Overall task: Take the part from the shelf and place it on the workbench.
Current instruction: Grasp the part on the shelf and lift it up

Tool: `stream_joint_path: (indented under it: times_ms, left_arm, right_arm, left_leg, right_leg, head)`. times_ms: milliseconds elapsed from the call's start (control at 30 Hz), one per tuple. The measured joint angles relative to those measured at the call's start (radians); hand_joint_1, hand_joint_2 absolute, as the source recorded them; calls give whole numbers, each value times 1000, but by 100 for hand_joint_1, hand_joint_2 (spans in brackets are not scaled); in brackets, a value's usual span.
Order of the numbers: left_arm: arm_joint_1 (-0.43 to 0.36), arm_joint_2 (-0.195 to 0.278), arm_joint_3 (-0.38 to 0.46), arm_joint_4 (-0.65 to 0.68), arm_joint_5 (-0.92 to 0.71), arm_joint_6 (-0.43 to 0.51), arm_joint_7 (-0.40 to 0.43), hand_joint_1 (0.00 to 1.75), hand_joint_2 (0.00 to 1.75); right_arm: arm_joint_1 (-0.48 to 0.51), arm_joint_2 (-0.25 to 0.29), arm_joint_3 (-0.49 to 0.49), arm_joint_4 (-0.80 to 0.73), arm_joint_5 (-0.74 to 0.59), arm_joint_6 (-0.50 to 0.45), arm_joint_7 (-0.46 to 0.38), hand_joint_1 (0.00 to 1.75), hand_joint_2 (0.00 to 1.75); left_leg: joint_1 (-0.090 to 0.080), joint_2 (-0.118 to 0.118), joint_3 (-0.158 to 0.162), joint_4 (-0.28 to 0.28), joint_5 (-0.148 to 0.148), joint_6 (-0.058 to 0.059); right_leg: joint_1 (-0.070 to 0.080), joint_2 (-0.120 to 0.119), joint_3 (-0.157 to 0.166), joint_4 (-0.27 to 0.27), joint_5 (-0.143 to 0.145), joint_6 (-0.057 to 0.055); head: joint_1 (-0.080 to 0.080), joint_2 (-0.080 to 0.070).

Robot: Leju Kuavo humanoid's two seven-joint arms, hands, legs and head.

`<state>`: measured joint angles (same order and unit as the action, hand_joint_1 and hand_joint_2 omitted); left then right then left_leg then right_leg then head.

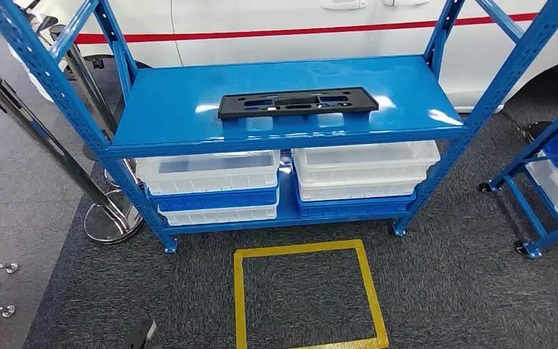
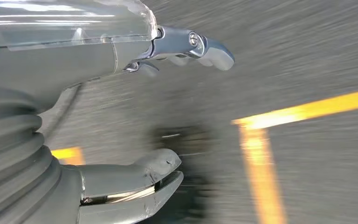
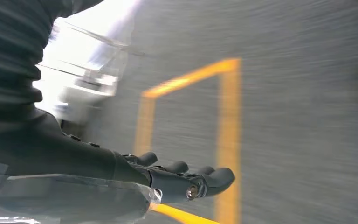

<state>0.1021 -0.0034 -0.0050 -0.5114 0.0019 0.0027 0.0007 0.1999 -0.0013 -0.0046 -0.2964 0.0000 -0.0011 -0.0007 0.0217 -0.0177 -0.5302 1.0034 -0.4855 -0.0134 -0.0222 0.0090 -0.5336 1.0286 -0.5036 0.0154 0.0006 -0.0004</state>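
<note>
Black flat plastic part (image 1: 297, 103) lies on top shelf board of the blue metal shelf (image 1: 189, 109), upper centre of head frame. Long axis runs left-right across the frame, parallel to shelf front edge, very slightly tilted with the right end higher. It lies flat, with slots and cut-outs along its length, nothing touching it.

Lower shelf level: white translucent bins (image 1: 214, 171) stacked on blue bins (image 1: 218, 198), two stacks side by side, left and right of centre. Yellow tape square (image 1: 307, 298) on dark grey carpet, bottom centre, in front of shelf. White vehicle body with red stripe (image 1: 298, 33) behind shelf, top of frame. Chrome stanchion post (image 1: 43, 142) at left, second blue rack (image 1: 552, 174) at right edge.

Left hand (image 2: 135, 116), left wrist view: fingers (image 2: 205, 46) straight and apart from thumb (image 2: 140, 175), holding nothing, blurred carpet and yellow tape behind.

Right hand (image 3: 135, 172), right wrist view: fingers (image 3: 200, 179) extended, spread open, nothing in grasp, over carpet with yellow tape square behind; picture motion-blurred.
</note>
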Motion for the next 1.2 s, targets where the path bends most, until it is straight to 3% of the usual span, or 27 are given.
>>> stream_joint_path:
  times_ms: [67,133,233,267,300,333,400,467,567,633,667,733,767,800,833,867,933,967,1000,1100,1133,1200]
  left_arm:
    - [30,-1,0,33,0,0,0,0,175]
    - [89,-3,-1,104,0,-1,1,0,175]
    - [165,-1,-1,205,0,-1,1,0,175]
    - [184,1,-1,231,0,0,1,0,175]
    - [198,2,-1,251,0,0,1,0,175]
    - [204,3,-1,261,0,0,1,0,175]
    - [190,4,-1,261,0,0,0,0,175]
    - [149,4,-1,237,0,0,-2,0,175]
    - [67,3,-1,157,0,0,-4,0,175]
    - [12,1,-1,93,0,0,-5,0,175]
    - [-15,1,-1,60,0,0,-5,0,175]
    - [-59,0,-1,3,0,0,-5,0,175]
    - [-77,1,-1,-21,0,0,-5,0,175]
    - [-88,1,-1,-38,0,0,-5,0,175]
    - [-93,1,-1,-48,0,0,-5,0,175]
    - [-94,1,-1,-55,0,0,-4,0,175]
    - [-77,0,-1,-50,0,0,-3,0,175]
    - [-64,-1,0,-43,0,0,-2,0,175]
    - [-52,-2,3,-36,-3,0,-2,0,175]
    - [-40,-11,33,-33,-31,-1,-13,0,175]
    - [-44,-16,48,-35,-46,-1,-20,0,175]
    - [-48,-26,82,-37,-79,-2,-35,0,175]
  right_arm:
    - [-32,1,0,-36,0,0,0,0,175]
    - [-94,2,0,-110,0,0,-1,0,175]
    - [-168,2,-1,-211,0,0,-1,0,175]
    - [-184,2,-1,-236,0,0,-1,0,175]
    - [-194,2,-1,-254,0,0,-1,0,175]
    - [-198,2,-1,-264,0,0,-1,0,175]
    - [-186,2,-1,-262,0,0,1,0,175]
    - [-151,3,0,-234,0,0,2,0,175]
    - [-77,5,0,-151,0,0,3,0,175]
    - [-22,5,0,-87,0,0,4,0,175]
    - [5,4,0,-54,0,0,4,0,175]
    - [50,4,0,5,0,0,4,0,175]
    - [68,3,0,31,0,0,5,0,175]
    - [80,3,0,49,0,0,5,0,175]
    - [87,2,0,60,0,0,5,0,175]
    - [88,0,0,66,0,0,4,0,175]
    - [74,-1,0,58,0,0,3,0,175]
    - [62,-2,0,47,0,0,3,0,175]
    - [49,-1,-2,37,2,0,0,0,175]
    - [21,7,-25,22,23,2,-7,0,175]
    - [17,11,-38,18,35,3,-9,0,175]
    - [12,18,-67,7,61,7,-17,0,175]
  left_leg:
    - [2,1,1,2,-1,-5]
    - [5,3,-15,42,-30,-13]
    - [5,8,-104,229,-129,-17]
    - [5,8,-130,281,-145,-17]
    - [4,8,-139,299,-140,-16]
    - [3,8,-128,273,-116,-13]
    - [0,10,-63,132,-45,-2]
    - [-6,13,-11,27,-5,9]
    - [-10,11,-4,7,3,22]
    - [-6,7,-2,-4,11,34]
    - [-4,5,-1,-8,14,40]
    - [-5,0,-5,-8,16,45]
    - [-6,-2,-8,-7,16,46]
    - [-7,-3,-9,-6,16,46]
    - [-7,-5,-10,-6,16,46]
    - [-7,-6,-8,-5,15,45]
    - [-9,-4,-5,-3,13,40]
    - [-11,-1,-3,-1,11,35]
    - [-12,3,-3,0,9,30]
    - [-12,2,-5,5,5,15]
    - [-11,1,-12,21,-7,11]
    - [-8,4,-51,113,-65,2]
  right_leg:
    - [-2,0,0,-2,2,-7]
    - [-4,2,-1,-6,6,-19]
    - [0,8,-7,-6,9,-28]
    - [2,11,-8,-5,9,-29]
    - [3,13,-9,-5,9,-29]
    - [4,14,-8,-4,9,-29]
    - [5,12,-5,-4,8,-28]
    - [7,5,-5,-5,5,-20]
    - [7,-1,-3,-8,6,-3]
    - [7,-3,-9,14,-12,6]
    - [7,-3,-28,55,-39,10]
    - [7,-3,-96,185,-108,16]
    - [6,-3,-130,249,-133,18]
    - [6,-3,-147,280,-135,19]
    - [6,-4,-144,269,-116,19]
    - [6,-4,-119,218,-81,18]
    - [8,-4,-44,69,-12,11]
    - [10,-2,-20,18,7,6]
    - [13,0,-10,-7,13,-1]
    - [14,-7,-11,-13,14,-18]
    - [12,-13,-9,-16,16,-25]
    - [8,-21,-8,-19,20,-37]
  head:
    - [0,0]
    - [0,0]
    - [0,0]
    - [0,0]
    - [0,0]
    - [0,0]
    - [0,0]
    - [0,0]
    - [0,0]
    - [1,0]
    - [1,0]
    - [2,0]
    - [1,0]
    - [1,0]
    - [1,0]
    - [2,0]
    - [2,0]
    - [1,0]
    - [1,0]
    - [0,0]
    - [0,0]
    - [0,0]
